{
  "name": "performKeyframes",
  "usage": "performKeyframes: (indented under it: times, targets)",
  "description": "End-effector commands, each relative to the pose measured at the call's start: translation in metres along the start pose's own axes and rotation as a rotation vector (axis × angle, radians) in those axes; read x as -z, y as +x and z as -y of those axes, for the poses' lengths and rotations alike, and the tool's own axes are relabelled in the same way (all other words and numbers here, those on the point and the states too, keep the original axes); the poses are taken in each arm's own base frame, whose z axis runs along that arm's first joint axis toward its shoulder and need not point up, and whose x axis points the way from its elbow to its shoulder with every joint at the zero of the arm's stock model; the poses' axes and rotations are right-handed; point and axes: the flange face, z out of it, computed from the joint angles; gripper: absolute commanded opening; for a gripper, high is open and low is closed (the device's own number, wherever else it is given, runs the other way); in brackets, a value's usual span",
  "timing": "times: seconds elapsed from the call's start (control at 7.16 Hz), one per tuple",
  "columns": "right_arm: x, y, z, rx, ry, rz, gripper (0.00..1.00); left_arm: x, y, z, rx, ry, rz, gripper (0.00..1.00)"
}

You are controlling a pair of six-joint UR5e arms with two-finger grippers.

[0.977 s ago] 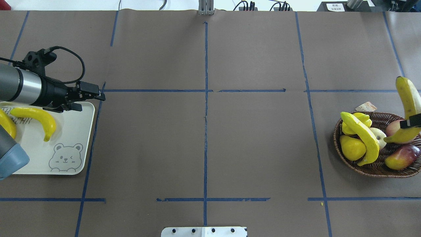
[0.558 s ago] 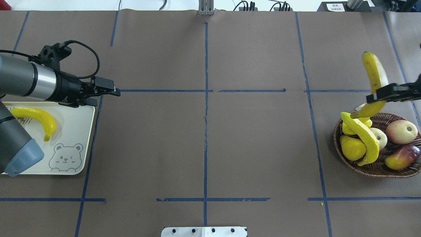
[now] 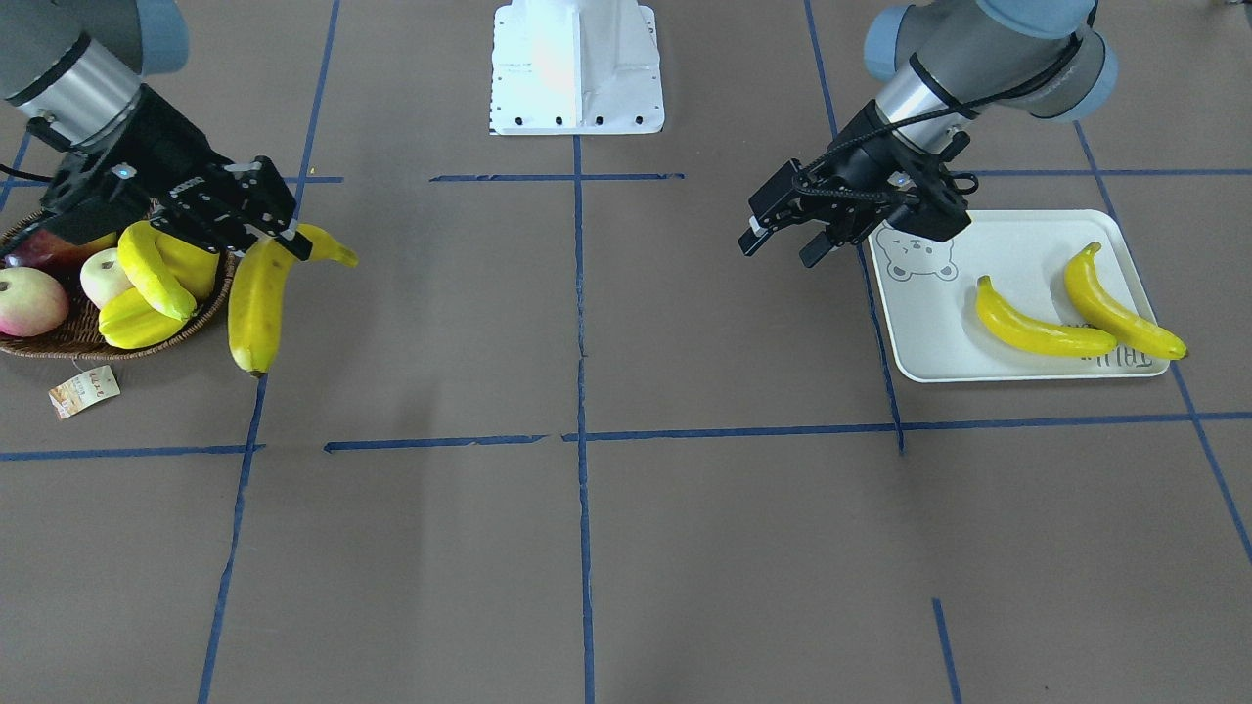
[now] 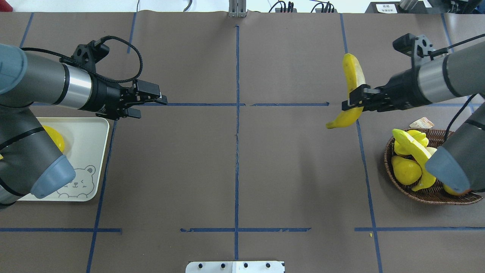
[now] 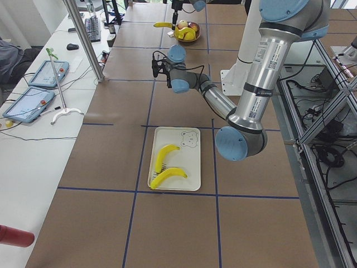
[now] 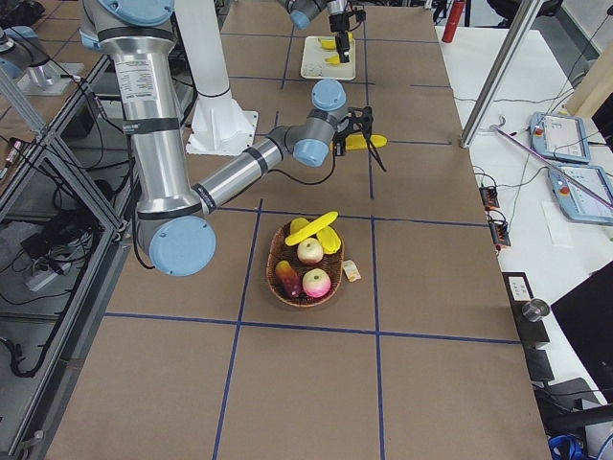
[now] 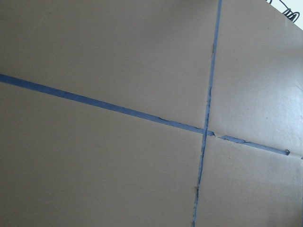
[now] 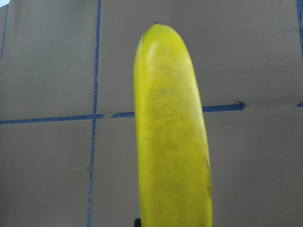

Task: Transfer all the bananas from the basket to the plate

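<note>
My right gripper (image 4: 350,104) is shut on a banana (image 4: 354,77) and holds it in the air left of the basket (image 4: 390,167), over the table. That banana (image 8: 173,142) fills the right wrist view. Another banana (image 4: 415,151) lies across the fruit in the basket. Two bananas (image 3: 1042,332) (image 3: 1115,308) rest on the plate (image 3: 1027,235). In the overhead view my left arm hides most of them. My left gripper (image 4: 151,107) is open and empty, hanging over bare table just right of the plate (image 4: 87,132).
The basket also holds a yellow pear (image 4: 405,170), apples (image 3: 29,298) and a ridged yellow fruit (image 3: 137,323); its paper tag (image 3: 86,388) lies on the table. Blue tape lines cross the brown table (image 7: 142,113). The white robot base (image 3: 577,68) stands at the table's near edge.
My right gripper has carried the banana up and left, away from the basket toward the table's middle. My left gripper has moved right, off the plate.
</note>
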Motion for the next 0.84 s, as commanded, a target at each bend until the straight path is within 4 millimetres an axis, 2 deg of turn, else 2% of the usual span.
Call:
performKeyframes:
  times: [0.0, 0.14, 0.28, 0.42, 0.56, 0.7]
  targets:
    - [-0.040, -0.070, -0.030, 0.024, -0.012, 0.063, 0.01, -0.017, 0.044, -0.014, 0.053, -0.038, -0.052, 1.00]
    - [-0.054, -0.086, -0.043, 0.048, -0.010, 0.075, 0.01, -0.021, 0.064, -0.017, 0.073, -0.045, -0.076, 1.00]
    - [-0.066, -0.114, -0.050, 0.071, -0.018, 0.104, 0.01, -0.021, 0.071, -0.020, 0.067, -0.052, -0.088, 1.00]
    - [-0.081, -0.131, -0.060, 0.084, -0.030, 0.115, 0.01, -0.021, 0.089, -0.024, 0.055, -0.059, -0.111, 1.00]
    - [-0.097, -0.141, -0.067, 0.094, -0.031, 0.112, 0.01, -0.020, 0.098, -0.025, 0.071, -0.061, -0.122, 1.00]
    - [-0.101, -0.150, -0.072, 0.104, -0.034, 0.122, 0.01, -0.020, 0.109, -0.023, 0.091, -0.036, -0.137, 1.00]
